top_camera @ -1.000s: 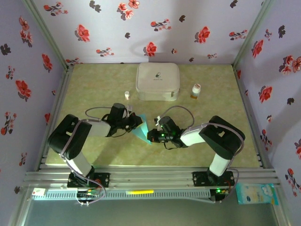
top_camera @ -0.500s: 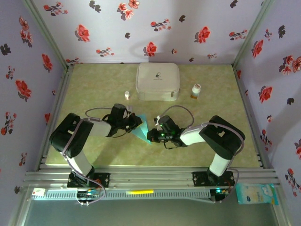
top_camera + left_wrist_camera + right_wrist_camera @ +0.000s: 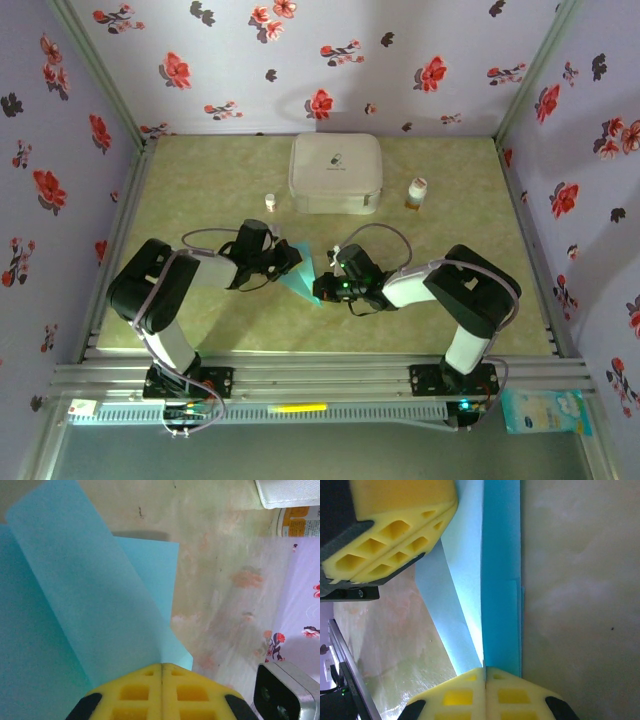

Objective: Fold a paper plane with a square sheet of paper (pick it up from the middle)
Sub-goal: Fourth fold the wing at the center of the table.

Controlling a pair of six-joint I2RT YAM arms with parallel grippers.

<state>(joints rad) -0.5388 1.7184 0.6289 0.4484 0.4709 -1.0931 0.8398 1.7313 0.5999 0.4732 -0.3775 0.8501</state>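
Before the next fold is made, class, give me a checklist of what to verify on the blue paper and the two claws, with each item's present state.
1. Left claw gripping the paper sheet: ok, its pads are shut with the sheet running in between them.
2. Right claw gripping the sheet: ok, its pads are shut on the folded edge.
3. Fold pressed flat: not ok, a flap stands raised above the layer beneath.
4. Edges lined up: cannot tell, the claws hide the corners.
5. White case and bottle apart from the sheet on the table: ok.
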